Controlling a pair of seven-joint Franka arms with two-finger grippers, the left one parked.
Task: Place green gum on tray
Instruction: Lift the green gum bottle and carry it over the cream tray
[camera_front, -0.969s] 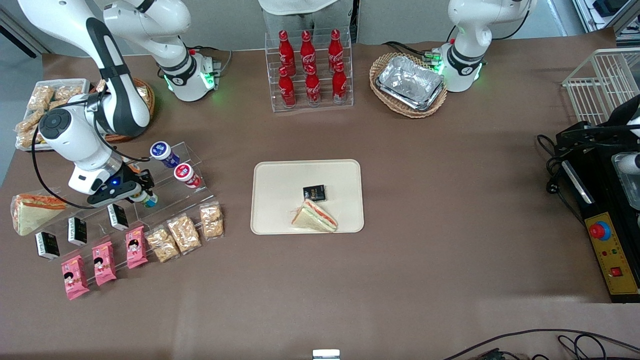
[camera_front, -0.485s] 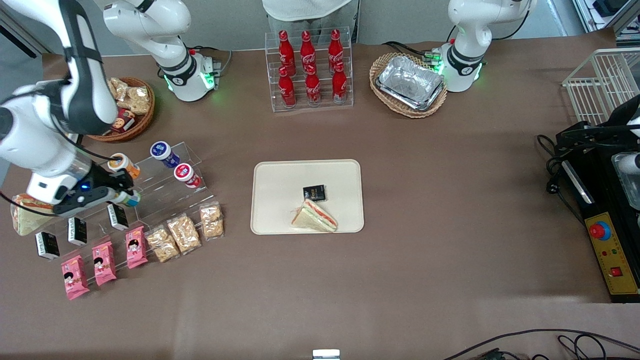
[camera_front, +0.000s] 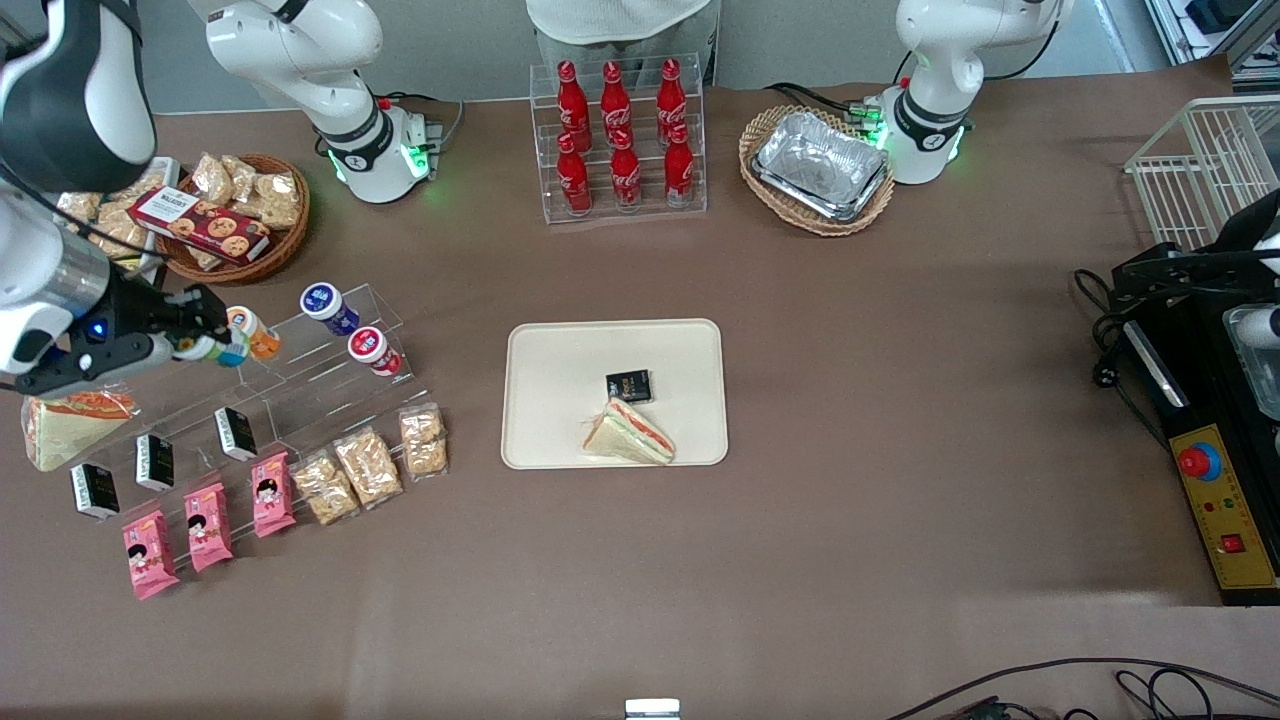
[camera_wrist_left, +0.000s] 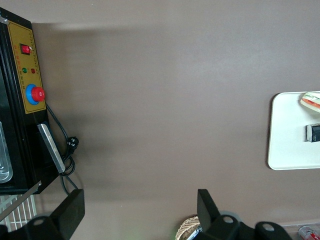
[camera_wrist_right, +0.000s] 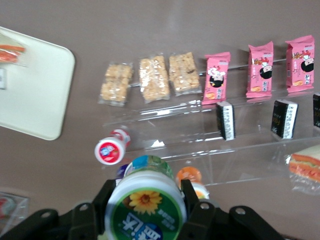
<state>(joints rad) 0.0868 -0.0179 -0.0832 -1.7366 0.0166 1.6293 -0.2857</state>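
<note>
My right gripper (camera_front: 205, 350) is shut on the green gum (camera_front: 232, 354), a small bottle with a white lid ringed in green. I hold it lifted above the clear acrylic step shelf (camera_front: 310, 385), at the working arm's end of the table. In the right wrist view the gum (camera_wrist_right: 146, 205) sits between my two black fingers (camera_wrist_right: 192, 200), lid toward the camera. The cream-beige tray (camera_front: 560, 370) lies at the table's middle, toward the parked arm from the shelf, and shows in the right wrist view (camera_wrist_right: 35, 95). It holds a wrapped sandwich (camera_front: 630, 435) and a small black packet (camera_front: 629, 385).
On the shelf stand an orange-bodied bottle (camera_front: 255, 332), a blue-lidded bottle (camera_front: 325, 303) and a red-lidded bottle (camera_front: 372, 350); black packets (camera_front: 236, 433), pink packets (camera_front: 205, 525) and cereal bars (camera_front: 368, 465) lie lower. A snack basket (camera_front: 240, 215), cola rack (camera_front: 620, 140) and foil tray in a wicker basket (camera_front: 818, 168) stand farther from the camera.
My right gripper has lifted the green gum off the shelf and carried it up and farther toward the working arm's end. The orange bottle, hidden before, now shows.
</note>
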